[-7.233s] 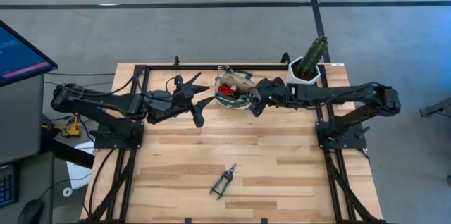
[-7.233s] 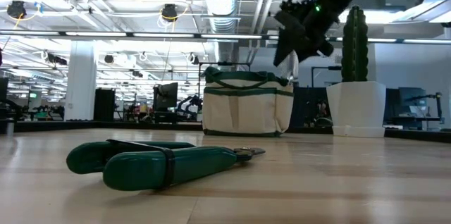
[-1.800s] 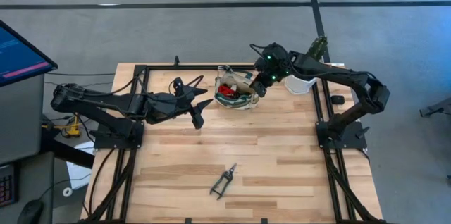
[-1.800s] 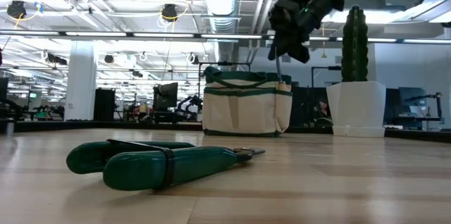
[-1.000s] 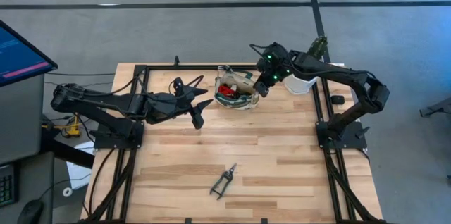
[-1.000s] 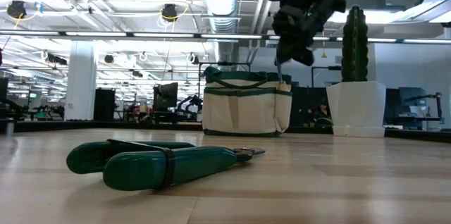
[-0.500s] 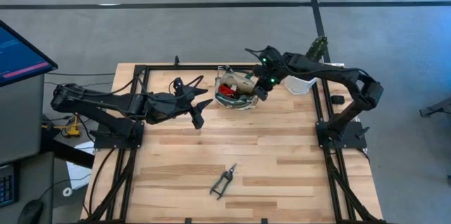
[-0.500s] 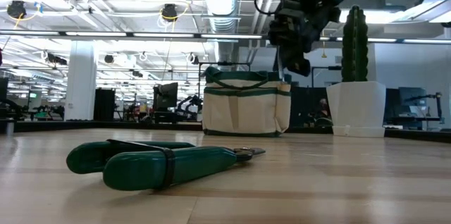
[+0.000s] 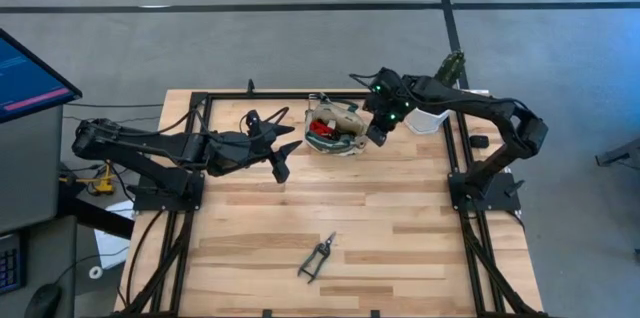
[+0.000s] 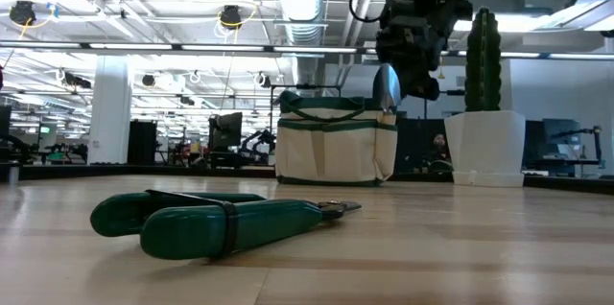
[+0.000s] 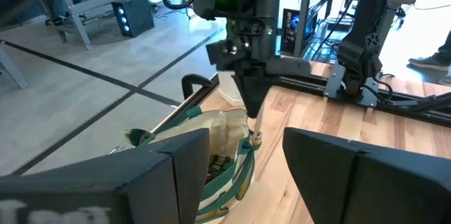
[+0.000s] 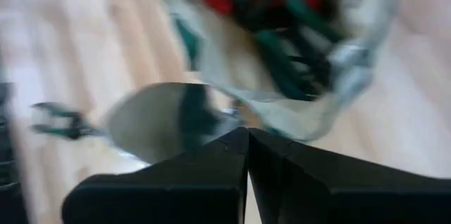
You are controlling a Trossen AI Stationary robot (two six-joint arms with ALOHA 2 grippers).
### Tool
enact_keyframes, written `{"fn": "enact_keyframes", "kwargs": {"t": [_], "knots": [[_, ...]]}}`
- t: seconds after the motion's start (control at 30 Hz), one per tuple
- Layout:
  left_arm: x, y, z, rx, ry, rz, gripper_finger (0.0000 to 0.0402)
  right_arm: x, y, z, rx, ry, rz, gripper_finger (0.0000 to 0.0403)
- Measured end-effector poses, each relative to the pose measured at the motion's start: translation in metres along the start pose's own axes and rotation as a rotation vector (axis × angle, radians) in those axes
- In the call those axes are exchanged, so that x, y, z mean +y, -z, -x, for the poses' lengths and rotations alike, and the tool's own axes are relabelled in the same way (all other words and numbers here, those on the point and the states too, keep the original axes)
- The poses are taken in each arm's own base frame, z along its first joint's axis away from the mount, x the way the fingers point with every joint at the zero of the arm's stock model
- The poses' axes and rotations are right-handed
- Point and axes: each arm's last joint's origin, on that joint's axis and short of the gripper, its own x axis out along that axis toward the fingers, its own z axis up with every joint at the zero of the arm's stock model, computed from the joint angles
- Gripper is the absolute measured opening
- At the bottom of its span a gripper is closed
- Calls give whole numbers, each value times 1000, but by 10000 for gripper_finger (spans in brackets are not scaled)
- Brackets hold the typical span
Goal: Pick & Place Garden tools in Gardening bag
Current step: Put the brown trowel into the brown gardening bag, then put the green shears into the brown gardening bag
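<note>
Item one, nearest you: pruning shears (image 9: 317,256), green-handled, lying flat on the surface (image 9: 400,228) at its near edge, well apart from both arms and not yet bagged.

Item two, mid-surface, left side: left gripper (image 9: 277,148), fingers part open and holding nothing, hovering beside the bag; the arm lies stretched low across the surface and waits.

Item three, far side: gardening bag (image 10: 335,144), upright, cream with green trim, a red-headed tool (image 9: 318,128) showing inside it.

Item four: right gripper (image 9: 376,130), fingers pressed shut beside a trowel (image 10: 387,84), blade pointing up from the bag's right end. The arm reaches in from the right, elbow raised, wrist bent down.

Handling note: move the right gripper clear of the trowel; the blade looks close to the fingers and could catch on them or tip the bag.
</note>
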Motion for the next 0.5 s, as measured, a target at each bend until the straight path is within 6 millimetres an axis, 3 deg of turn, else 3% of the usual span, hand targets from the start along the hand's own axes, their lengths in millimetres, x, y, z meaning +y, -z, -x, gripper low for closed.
{"fn": "enact_keyframes", "kwargs": {"t": [0.1,0.27,0.37,0.5], "knots": [[0,0,0,0,0,-1,170,1,-4,10,5,104,-1,0],[0,0,0,2,0,-3,170,15,-14,47,-44,186,22,0],[0,3,0,24,-2,-22,170,32,-14,75,-121,180,56,0],[1,7,0,62,-6,-52,170,63,2,109,-278,140,137,0]]}}
